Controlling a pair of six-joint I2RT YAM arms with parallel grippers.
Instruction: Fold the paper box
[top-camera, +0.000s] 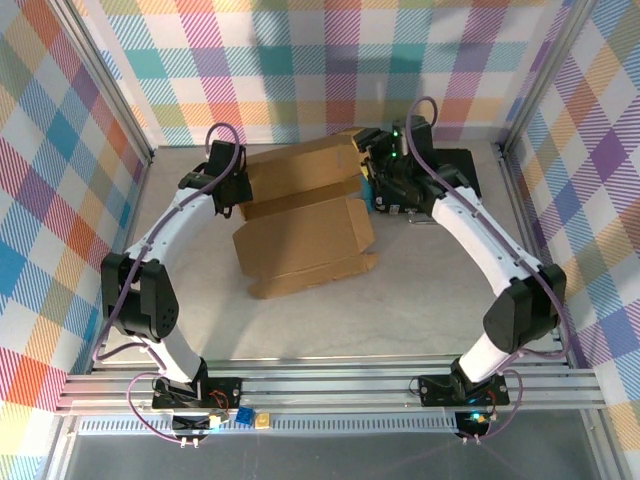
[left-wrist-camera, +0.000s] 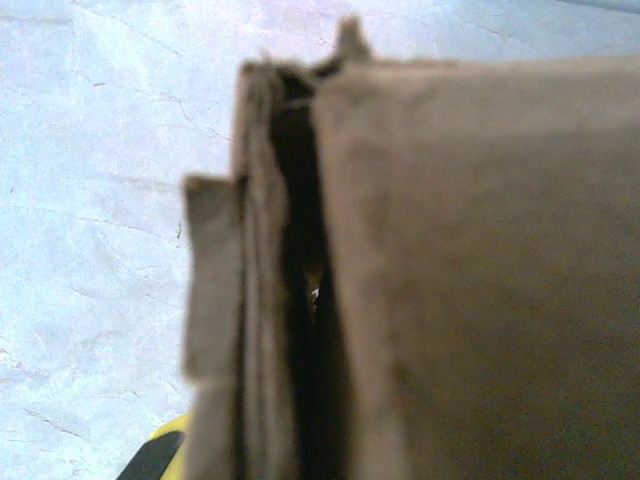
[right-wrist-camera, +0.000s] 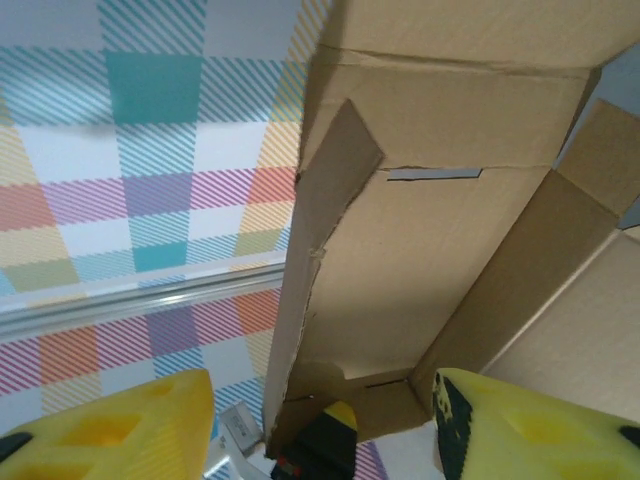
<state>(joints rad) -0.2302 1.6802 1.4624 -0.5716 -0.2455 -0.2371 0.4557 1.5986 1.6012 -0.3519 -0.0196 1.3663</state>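
While both arms reach inward over it, the grey desk (top-camera: 300, 330) carries everything, with checkered walls (top-camera: 300, 60) around it. The paper box (top-camera: 305, 235) lies on the desk between the two grippers, partly folded. Its low wide part is nearer to the arm bases than either pair of jaws. One long panel stands up at the far side and runs from one gripper toward the other.

Beyond the right jaws a flat black case (top-camera: 468, 168) lies on the desk, partly hidden by the arm.

The left gripper (top-camera: 236, 203) is at the left end of the box. In its wrist view the blurred cardboard (left-wrist-camera: 480, 300) is directly in front of the jaws, with the edges of several layers visible. One yellow finger (left-wrist-camera: 168, 445) shows at the bottom, outside the layers. I cannot tell if these jaws are clenched or released.

The right gripper (top-camera: 372, 190) is at the right end of the box. Its jaws are released, with the two yellow fingers (right-wrist-camera: 120, 430) wide apart. The raised panel with its side flap (right-wrist-camera: 430, 220) stands just ahead of them, in line with the gap.
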